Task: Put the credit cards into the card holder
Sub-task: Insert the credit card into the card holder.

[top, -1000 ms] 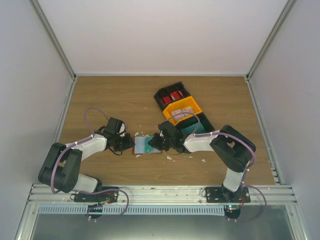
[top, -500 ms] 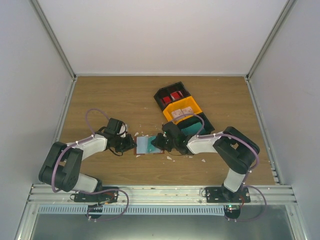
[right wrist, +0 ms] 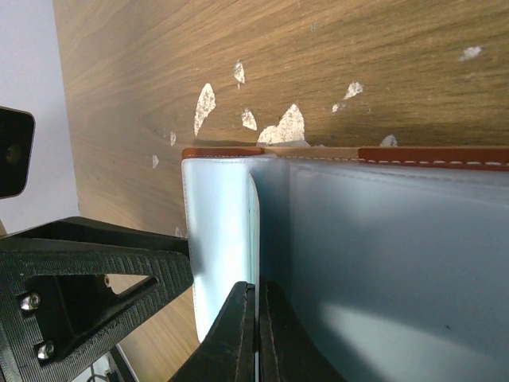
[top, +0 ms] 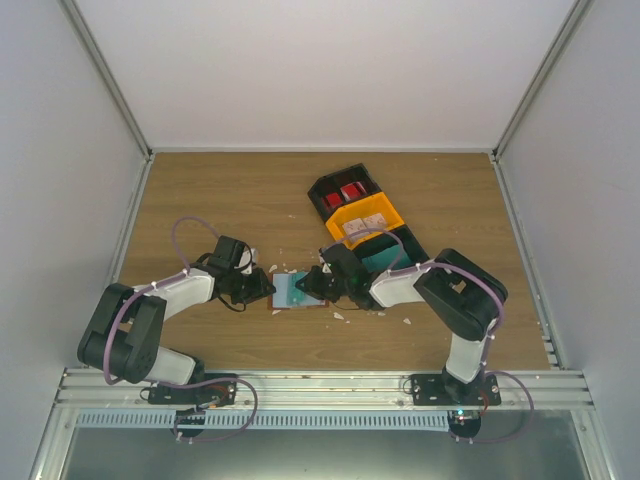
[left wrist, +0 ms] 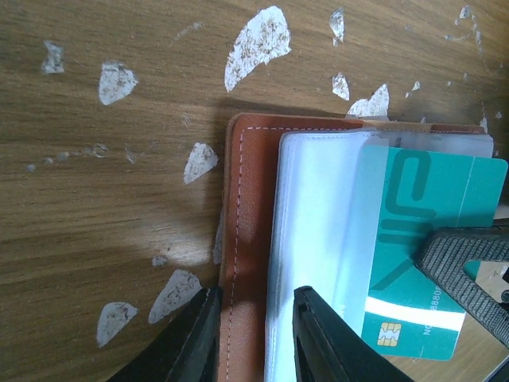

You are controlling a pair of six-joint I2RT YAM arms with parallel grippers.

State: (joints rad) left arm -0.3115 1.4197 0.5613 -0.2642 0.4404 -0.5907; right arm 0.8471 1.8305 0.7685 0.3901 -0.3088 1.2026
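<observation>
Right gripper (right wrist: 256, 334) is closed tight, with a thin edge showing between the fingertips. I read that as the card (left wrist: 429, 231), pinched at its trailing long edge. In the left wrist view one right finger (left wrist: 469, 267) lies over that same edge.

Left gripper (left wrist: 254, 338) has a narrow gap and straddles the leather edge of the holder (left wrist: 248, 199). I cannot tell if it is clamping or only bracketing.

The holder lies open and flat on the table (left wrist: 95, 199), directly between the two grippers and touching or nearly touching both.

Key relation: the card's long axis runs across the line from right gripper to left gripper. Its leading long edge points away from the right gripper, toward the left one.
- The leading edge looks just tucked under the clear pocket (left wrist: 318, 223). Most of the card sticks out on the right gripper's side.
- The pocket mouth faces the right gripper and its closed end sits at the left fingers.
- So the push goes straight ahead of the right gripper, along the card's width. The left gripper backs the holder on the far side so it doesn't slide.

The right arm holds the card and the left arm is at the holder's outer edge.

Risks, as I judge them: the card skews off axis and jams on the pocket lip, or the holder creeps if the left jaws are loose.

Scraps (left wrist: 256, 36) lie beyond the holder, clear of the path. The tray (top: 370, 215) with red cards (top: 341, 194) sits behind the right gripper, apart. Task looks mid-way, since this card is not seated.
</observation>
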